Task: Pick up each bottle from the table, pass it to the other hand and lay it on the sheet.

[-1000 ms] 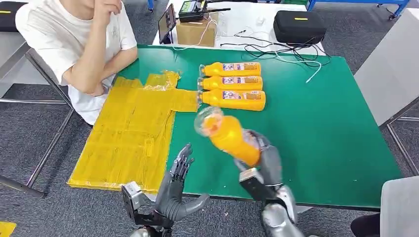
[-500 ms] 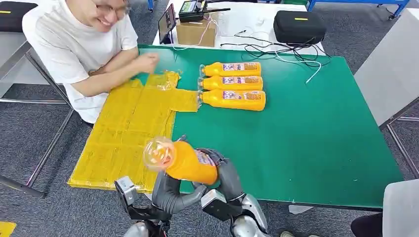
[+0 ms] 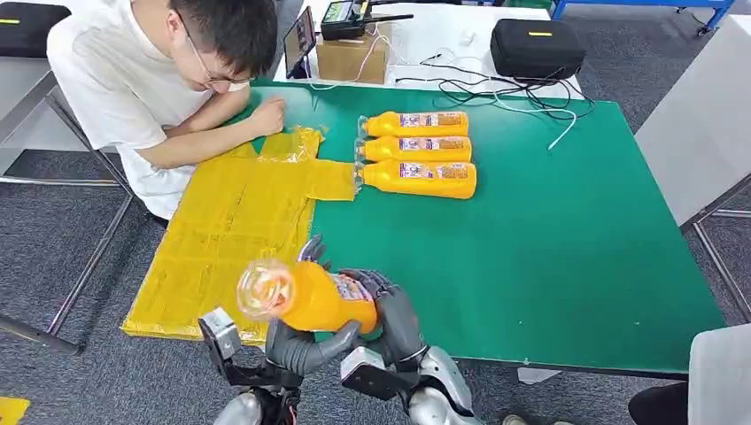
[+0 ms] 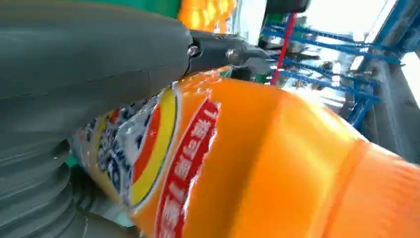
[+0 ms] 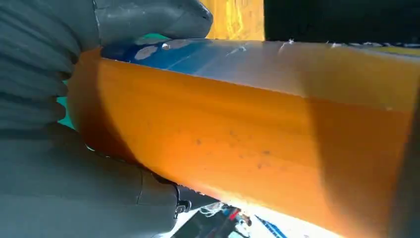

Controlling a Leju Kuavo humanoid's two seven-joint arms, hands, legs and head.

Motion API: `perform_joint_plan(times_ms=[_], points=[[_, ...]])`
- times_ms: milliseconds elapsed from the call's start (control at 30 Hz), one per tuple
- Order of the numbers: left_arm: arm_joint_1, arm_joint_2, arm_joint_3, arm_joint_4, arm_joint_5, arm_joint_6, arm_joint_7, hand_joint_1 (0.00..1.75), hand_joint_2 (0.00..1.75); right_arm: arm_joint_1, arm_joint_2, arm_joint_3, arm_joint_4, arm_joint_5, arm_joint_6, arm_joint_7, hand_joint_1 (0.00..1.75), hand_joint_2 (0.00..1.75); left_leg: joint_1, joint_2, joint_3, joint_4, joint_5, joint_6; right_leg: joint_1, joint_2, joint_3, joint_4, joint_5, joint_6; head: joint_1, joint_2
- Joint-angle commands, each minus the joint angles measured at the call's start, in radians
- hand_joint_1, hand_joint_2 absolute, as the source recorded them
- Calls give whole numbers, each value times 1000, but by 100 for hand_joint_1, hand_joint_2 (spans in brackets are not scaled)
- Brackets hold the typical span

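An orange juice bottle [image 3: 312, 299] hangs above the table's near edge, its clear cap end pointing toward the yellow sheet [image 3: 232, 232]. My right hand [image 3: 395, 312] grips its base end. My left hand [image 3: 298, 342] cups it from below, thumb under the body and fingers up behind it. The left wrist view has the labelled bottle [image 4: 277, 163] lying against my left hand [image 4: 74, 74]. In the right wrist view my right hand [image 5: 49, 163] wraps the bottle [image 5: 247, 134]. Three more bottles [image 3: 416, 150] lie side by side on the green table [image 3: 549, 248].
A person sits at the far left and leans over the sheet, one hand [image 3: 266, 115] resting on its far corner. Behind the green table are a cardboard box [image 3: 352, 55], cables [image 3: 496, 88] and a black case [image 3: 536, 46].
My right hand carried the bottle left and toward me until it met my left hand, which now cups it. The person leaned forward and reached onto the sheet.
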Motion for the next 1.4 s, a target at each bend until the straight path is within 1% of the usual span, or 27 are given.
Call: perform_joint_plan(times_ms=[33,100,200,233,267,300,367,400,500,567,600,733,867,900,933,1000,1100,1133,1167,1200,1267,1300,1333,1367,1400], points=[[-50,-10,10,62,81,-14,84,175,175,-48,-18,88,66,48,-59,10,175,175,1,0,2,-1,0,-1,1,0,2,-1,0,-2,0,0],[-52,-15,17,79,125,-14,120,175,175,-53,-18,101,66,49,-73,15,175,175,1,0,2,-1,0,-1,1,0,2,-1,0,-2,0,0],[-51,-11,16,76,157,-32,133,175,175,-62,-14,113,76,63,-102,29,175,175,1,1,3,-1,-1,-2,1,0,3,-1,0,-2,0,0],[-49,-12,17,75,164,-34,136,175,175,-62,-12,113,77,61,-105,30,155,175,0,1,2,0,0,-1,1,0,2,0,0,-1,0,0],[-42,-10,18,63,177,-40,138,175,175,-59,-11,115,77,49,-106,33,73,175,1,1,3,0,-1,-2,1,0,3,0,-1,-2,0,0],[-38,-9,20,55,180,-41,136,175,175,-52,-8,112,71,29,-104,26,0,175,1,1,3,0,-1,-2,1,1,3,0,-1,-2,0,0],[-30,-8,29,38,191,-43,131,175,175,-45,-7,109,68,0,-103,11,0,175,1,1,3,0,-1,-2,1,1,3,-1,-1,-3,0,0],[-26,-10,41,30,206,-43,129,175,175,-42,-7,106,70,-3,-113,7,0,0,1,0,2,-1,-1,-1,1,0,2,-1,-1,-2,0,0],[-21,-12,70,15,228,-40,129,175,175,-40,-6,101,85,-12,-124,-4,0,0,1,1,3,-1,-1,-2,1,1,3,-1,-1,-2,0,0],[-20,-15,96,12,235,-24,126,175,175,-34,-4,88,86,-14,-154,-17,0,0,2,1,2,0,-1,-2,2,1,2,-1,0,-2,0,0],[-15,-29,124,8,204,25,108,175,175,-24,-4,75,85,-21,-178,-27,0,0,0,0,1,0,0,-1,0,0,1,0,0,-1,0,0],[-6,-36,130,-2,182,43,107,175,175,-14,-11,70,83,-24,-187,-36,0,0,1,1,3,0,-1,-2,2,0,3,-1,-1,-2,0,0],[-6,-36,130,-2,182,43,107,175,175,-14,-11,70,83,-24,-187,-36,0,0,0,0,1,0,0,-1,0,0,1,-1,0,-1,0,0],[-12,-30,120,9,95,131,99,175,175,-6,-7,61,78,-20,-208,-41,0,0,1,1,2,0,-1,-1,1,0,2,-1,0,-2,0,0],[-33,-10,117,51,-6,223,110,175,175,9,-11,49,68,-19,-230,-48,0,0,0,1,1,-1,0,-1,0,0,1,-1,0,-1,0,0],[-83,12,134,154,-139,325,80,175,175,30,-24,22,48,-30,-250,-58,0,0,1,-1,3,-1,-1,-2,1,-1,4,-1,-1,-3,0,0],[-136,47,177,284,-359,441,50,175,175,47,-39,-41,27,-26,-266,-65,0,0,1,-3,4,-3,1,-2,1,-4,5,-3,0,-2,0,0],[-141,55,212,297,-440,458,69,175,175,54,-39,-76,15,-18,-265,-70,0,0,1,-3,5,-4,1,-2,1,-4,6,-4,0,-3,0,0],[-140,58,240,294,-476,454,78,175,175,60,-37,-99,4,-13,-260,-74,0,0,0,-2,3,-3,1,-2,0,-2,3,-2,0,-2,0,0],[-145,69,256,297,-572,477,104,175,175,68,-34,-123,-11,-5,-257,-79,0,0,1,-1,4,-3,1,-2,1,-2,4,-2,0,-3,0,0],[-153,78,308,285,-702,476,171,175,175,89,-26,-166,-53,3,-246,-82,0,0,1,0,3,-1,0,-2,1,-1,3,-1,0,-3,0,0],[-162,88,311,290,-769,476,200,175,175,99,-22,-177,-71,5,-242,-82,0,0,1,0,1,-1,0,-2,1,-1,1,0,0,-2,0,0],[-176,96,308,289,-858,464,246,162,175,106,-16,-187,-88,7,-237,-83,0,0,1,0,2,0,0,-2,1,-1,2,0,-1,-3,0,0],[-188,103,305,296,-884,425,275,175,175,110,-11,-189,-98,7,-233,-82,0,0,1,0,1,0,0,-2,1,-1,1,0,0,-2,0,0],[-202,109,301,305,-937,420,305,175,175,114,-7,-190,-106,7,-226,-83,0,0,1,-1,2,-1,0,-2,1,-1,2,0,-1,-3,0,0]])
